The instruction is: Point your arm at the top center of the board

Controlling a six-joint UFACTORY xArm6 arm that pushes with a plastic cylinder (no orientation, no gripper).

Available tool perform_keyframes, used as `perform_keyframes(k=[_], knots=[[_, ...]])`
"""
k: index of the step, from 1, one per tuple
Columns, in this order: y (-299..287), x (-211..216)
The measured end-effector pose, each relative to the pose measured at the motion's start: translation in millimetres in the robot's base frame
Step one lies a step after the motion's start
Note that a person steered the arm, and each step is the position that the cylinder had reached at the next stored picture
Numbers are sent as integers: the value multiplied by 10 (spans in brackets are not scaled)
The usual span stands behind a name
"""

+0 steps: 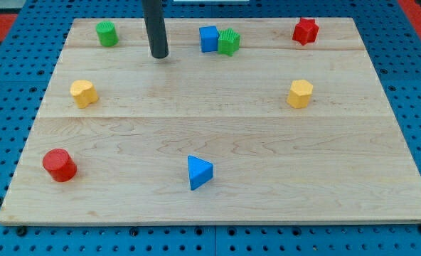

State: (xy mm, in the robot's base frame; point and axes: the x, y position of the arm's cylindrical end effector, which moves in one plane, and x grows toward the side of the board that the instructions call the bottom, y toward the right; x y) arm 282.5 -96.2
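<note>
My tip (pixel 159 55), the lower end of a straight dark matte rod, sits on the pale wooden board (pixel 217 135) near the view's top, a bit left of centre; nothing to clench or release, it's a bare rod touching no block. Board is light planks with visible grain and seams, lying on a blue perforated panel (pixel 4 85). Left of the tip, near the top-left corner: green ribbed cylinder block (pixel 107 33). Right of the tip: blue cube block (pixel 208 38) touching or just beside a green ribbed block (pixel 229 42), shape unclear. Top right: red star-like block (pixel 305 30). Mid-left: yellow heart-shaped block (pixel 83 93); mid-right: yellow hexagonal block (pixel 300 93). Lower left: red smooth cylinder block (pixel 59 165). Bottom centre: blue triangular wedge block (pixel 199 172), well apart from the rest.
</note>
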Motion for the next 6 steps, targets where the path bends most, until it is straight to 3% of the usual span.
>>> perform_keyframes(k=[1,3,4,6], knots=[[17,-281],[104,-439],[471,-650],[823,-678]])
